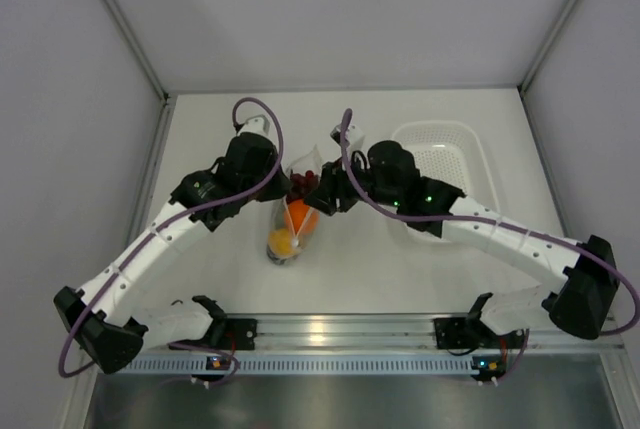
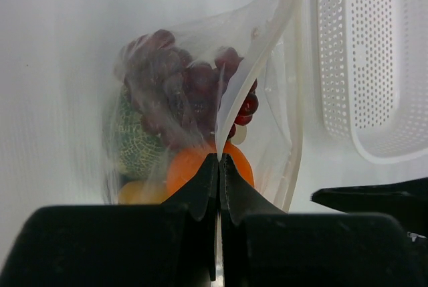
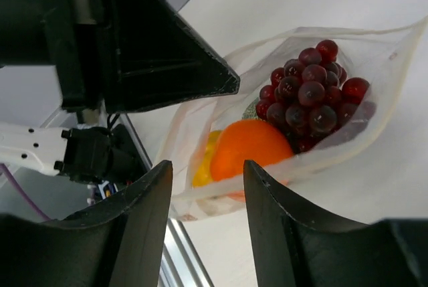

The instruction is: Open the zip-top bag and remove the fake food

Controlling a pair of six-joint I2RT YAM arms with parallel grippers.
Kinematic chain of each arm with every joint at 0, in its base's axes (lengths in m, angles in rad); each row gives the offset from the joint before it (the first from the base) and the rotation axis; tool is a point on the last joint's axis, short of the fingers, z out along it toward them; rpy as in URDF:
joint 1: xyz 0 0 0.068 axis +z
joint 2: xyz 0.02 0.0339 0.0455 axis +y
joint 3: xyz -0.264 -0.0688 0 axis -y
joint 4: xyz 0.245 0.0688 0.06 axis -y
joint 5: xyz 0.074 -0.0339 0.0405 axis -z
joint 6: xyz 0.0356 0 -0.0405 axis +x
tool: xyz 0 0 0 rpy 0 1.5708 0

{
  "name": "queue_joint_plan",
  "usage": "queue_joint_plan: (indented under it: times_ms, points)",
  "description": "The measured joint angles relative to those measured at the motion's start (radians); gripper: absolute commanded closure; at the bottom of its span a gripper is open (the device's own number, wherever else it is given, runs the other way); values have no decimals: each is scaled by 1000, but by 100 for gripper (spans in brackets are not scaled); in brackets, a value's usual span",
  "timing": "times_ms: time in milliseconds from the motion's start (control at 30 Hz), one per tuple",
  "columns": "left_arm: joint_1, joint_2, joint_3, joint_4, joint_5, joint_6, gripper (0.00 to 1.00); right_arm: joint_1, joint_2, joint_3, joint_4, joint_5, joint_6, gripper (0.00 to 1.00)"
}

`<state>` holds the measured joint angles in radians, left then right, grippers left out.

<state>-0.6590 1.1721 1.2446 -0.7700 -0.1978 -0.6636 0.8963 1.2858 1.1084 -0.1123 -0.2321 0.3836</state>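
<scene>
The left pincer [image 2: 219, 166] is clenched on 1 lip of the zip-top bag [image 2: 274, 66]. The right pincer [image 3: 207, 170] is released, with nothing between its jaws, and faces the bag, which is held up between the 2 arms. The fake food is inside: grapes [image 3: 311, 93], orange [image 3: 251, 146], lemon [image 3: 204, 163]. The left pinch should probably hold firm so the mouth gapes. The right should enter between the lips and close on fruit, not film, or the whole bag will likely drag along

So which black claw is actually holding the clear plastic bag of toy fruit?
The left gripper: pinched shut on the clear plastic bag at its edge; the right gripper gapes open, holding nothing.
</scene>
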Motion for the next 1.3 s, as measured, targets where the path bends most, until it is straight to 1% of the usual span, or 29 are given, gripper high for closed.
queue_joint_plan:
  times_ms: [100, 300, 400, 433, 467, 500, 567, 600, 633, 700, 800, 900, 1067, 1167, 1200, 1267, 1300]
  points:
    - [0, -33, -14, 2, -5, -53, 100, 28, 55, 27, -15, 43, 61, 55]
    - [0, -90, -51, 13, -29, -144, 100, 43, 139, 65, -40, 111, 165, 56]
    - [0, -104, -63, 14, -49, -169, 100, 72, 206, 138, -124, 174, 175, 52]
    - [0, -107, -67, 14, -58, -177, 100, 86, 220, 155, -147, 200, 174, 47]
    - [0, -110, -71, 15, -64, -182, 100, 104, 230, 170, -174, 228, 174, 44]
    - [0, -114, -76, 16, -74, -189, 100, 122, 230, 171, -195, 254, 169, 37]
    - [-1, -119, -86, 20, -90, -204, 100, 149, 229, 171, -233, 291, 165, 31]
    - [-2, -122, -93, 23, -97, -208, 100, 159, 228, 170, -249, 307, 161, 27]
    - [-4, -123, -99, 24, -106, -212, 100, 169, 228, 169, -262, 323, 160, 20]
    - [-5, -123, -109, 31, -119, -221, 100, 178, 228, 168, -282, 353, 157, 15]
    - [-8, -124, -122, 38, -141, -227, 100, 185, 229, 140, -273, 376, 157, 14]
    - [-10, -132, -143, 42, -161, -233, 100, 188, 245, 114, -271, 377, 171, 15]
    - [-13, -161, -173, 44, -171, -252, 100, 190, 321, 116, -266, 366, 206, 15]
    - [-16, -177, -187, 45, -175, -262, 100, 190, 342, 110, -244, 355, 230, 28]
    - [-18, -183, -195, 46, -179, -267, 100, 190, 343, 101, -230, 347, 240, 41]
    - [-20, -201, -212, 49, -187, -275, 100, 190, 343, 84, -208, 332, 255, 48]
    - [-21, -206, -217, 51, -189, -277, 100, 191, 343, 78, -203, 328, 262, 49]
